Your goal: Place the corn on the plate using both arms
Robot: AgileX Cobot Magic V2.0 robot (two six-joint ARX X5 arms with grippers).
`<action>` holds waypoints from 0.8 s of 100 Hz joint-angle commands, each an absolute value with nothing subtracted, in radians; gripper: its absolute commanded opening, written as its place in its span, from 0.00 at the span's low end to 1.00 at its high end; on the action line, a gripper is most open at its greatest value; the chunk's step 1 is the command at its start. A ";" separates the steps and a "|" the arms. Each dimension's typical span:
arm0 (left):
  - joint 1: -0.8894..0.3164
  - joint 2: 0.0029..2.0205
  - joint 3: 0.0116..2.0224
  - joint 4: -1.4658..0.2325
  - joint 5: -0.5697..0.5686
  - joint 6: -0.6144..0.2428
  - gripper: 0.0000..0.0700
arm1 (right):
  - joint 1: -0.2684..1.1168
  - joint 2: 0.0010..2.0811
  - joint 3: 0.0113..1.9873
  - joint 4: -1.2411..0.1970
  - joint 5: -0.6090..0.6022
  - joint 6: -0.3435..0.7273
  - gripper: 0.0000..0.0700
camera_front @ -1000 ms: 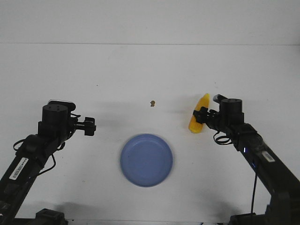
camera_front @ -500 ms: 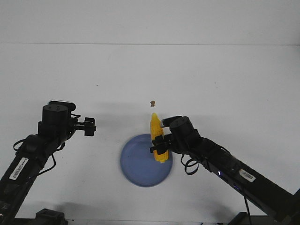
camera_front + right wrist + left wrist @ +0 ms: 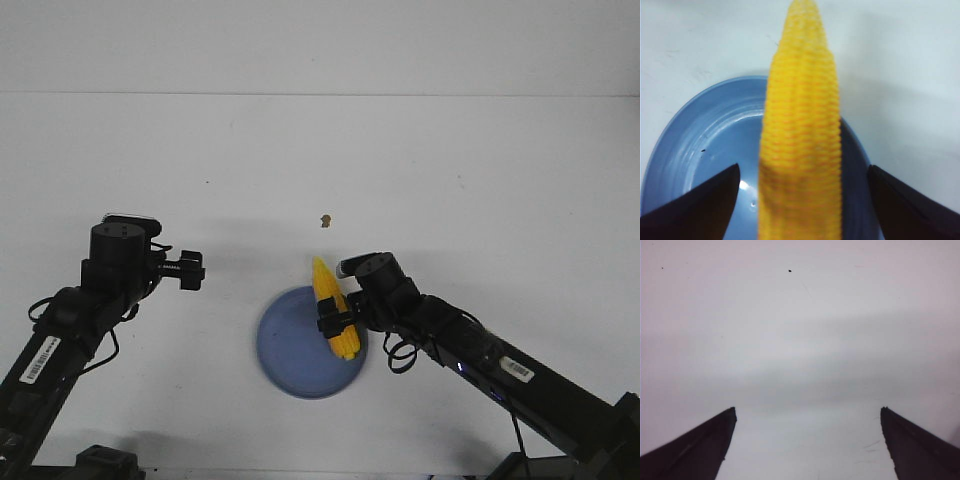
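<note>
Mostly there I think: the right gripper (image 3: 334,322) is open around the corn, which rests on the right part of the plate, while the left gripper (image 3: 192,270) sits open and empty, well left

Bare table (image 3: 200,160) beyond brown speck (image 3: 324,220)
</note>
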State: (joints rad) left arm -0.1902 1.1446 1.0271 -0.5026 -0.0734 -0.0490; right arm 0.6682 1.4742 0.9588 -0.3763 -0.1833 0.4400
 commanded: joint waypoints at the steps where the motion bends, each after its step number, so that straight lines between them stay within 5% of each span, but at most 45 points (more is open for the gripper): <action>1: -0.191 1.148 1.037 -0.499 -0.074 -0.070 0.84 | 0.662 1.481 0.970 -0.363 -0.183 0.413 0.77; 28: -0.190 1.104 1.037 -0.487 -0.074 -0.072 0.84 | 0.517 1.295 0.970 -0.352 -0.173 0.330 0.77; 55: -0.189 0.991 1.037 -0.445 -0.074 -0.072 0.84 | 0.266 0.968 0.966 -0.448 0.028 0.169 0.77; 80: -0.189 0.900 1.034 -0.445 -0.074 -0.072 0.84 | 0.078 0.669 0.878 -0.466 0.034 0.096 0.77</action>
